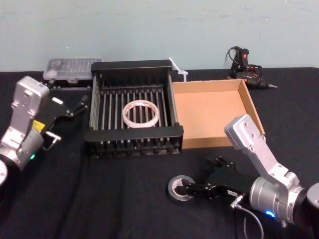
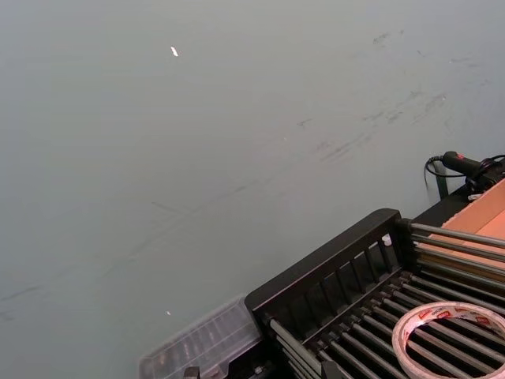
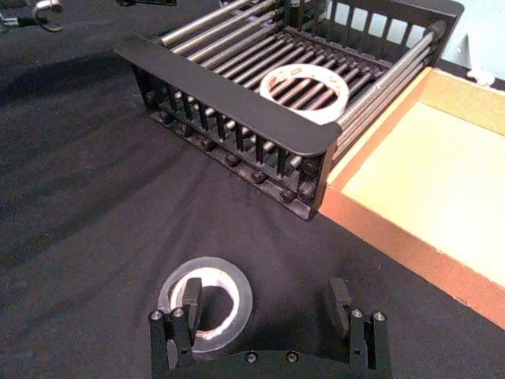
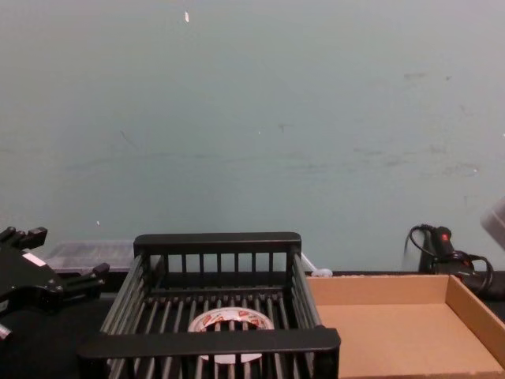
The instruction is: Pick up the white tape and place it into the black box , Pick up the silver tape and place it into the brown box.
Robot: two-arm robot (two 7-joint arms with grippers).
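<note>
- Your right gripper [image 3: 268, 316] is low over the black cloth with its jaws spread wide and holding nothing. One finger [image 3: 189, 304] sits over the pale core of the silver tape [image 3: 207, 304], the other well off to its side.
- The white tape [image 1: 141, 113] already lies flat on the bars of the black box [image 1: 133, 67], so only the silver roll is left (half done, by my reading).
- Risk: closing from here may pinch just one wall of the roll, so it could tilt or slip out on the lift.
- Beyond the jaws, the brown box [image 3: 371, 229] has a near wall; carry too low and the roll could clip it.
- Your left gripper [image 1: 67, 108] hangs beside the black crate, jaws parted, empty.
</note>
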